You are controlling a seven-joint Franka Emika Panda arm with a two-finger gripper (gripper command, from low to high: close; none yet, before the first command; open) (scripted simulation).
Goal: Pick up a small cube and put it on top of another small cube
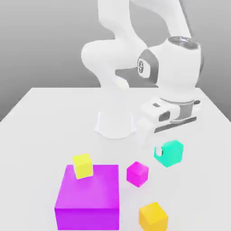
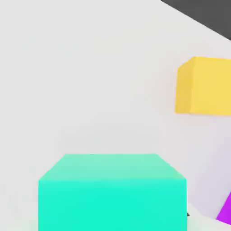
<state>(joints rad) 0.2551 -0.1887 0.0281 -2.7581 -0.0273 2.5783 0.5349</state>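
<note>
The small teal cube hangs a little above the table at the exterior view's right, and my gripper is shut on it. One white fingertip presses on the cube's side; the other finger is hidden behind it. The hand view has the teal cube close up. The small yellow cube rests on the back corner of the big purple block, at the exterior view's left. The hand view also catches the orange cube, farther off.
A small magenta cube lies between the purple block and the teal cube. A small orange cube sits near the front edge. The arm's white base stands mid-table behind them. A sliver of the purple block shows in the hand view.
</note>
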